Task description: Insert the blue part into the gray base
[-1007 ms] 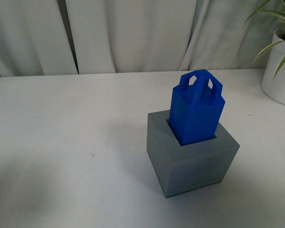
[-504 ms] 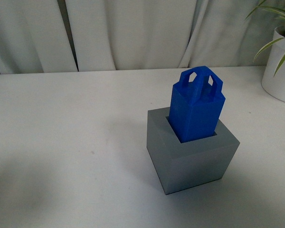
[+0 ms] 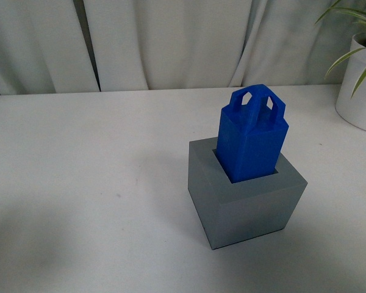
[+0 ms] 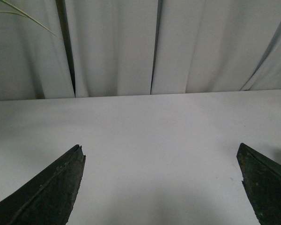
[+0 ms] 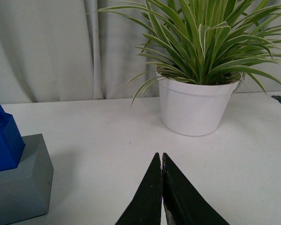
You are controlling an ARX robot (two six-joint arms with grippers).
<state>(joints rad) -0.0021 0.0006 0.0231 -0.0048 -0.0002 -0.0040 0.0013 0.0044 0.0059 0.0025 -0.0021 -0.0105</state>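
The blue part (image 3: 251,137) stands upright in the square recess of the gray base (image 3: 247,204) on the white table, its looped handle end up. The right wrist view catches both at its edge: the blue part (image 5: 3,139) and the gray base (image 5: 19,180). My right gripper (image 5: 160,157) is shut with nothing between its fingers, hovering above the table apart from the base. In the left wrist view my left gripper (image 4: 160,149) is open over bare table, holding nothing. Neither gripper appears in the front view.
A white pot with a green striped plant (image 5: 196,105) stands on the table near the right gripper, and it shows at the far right in the front view as the pot (image 3: 360,91). White curtains hang behind the table's far edge.
The front view's framing has shifted very slightly. The blue part and gray base have stayed put.
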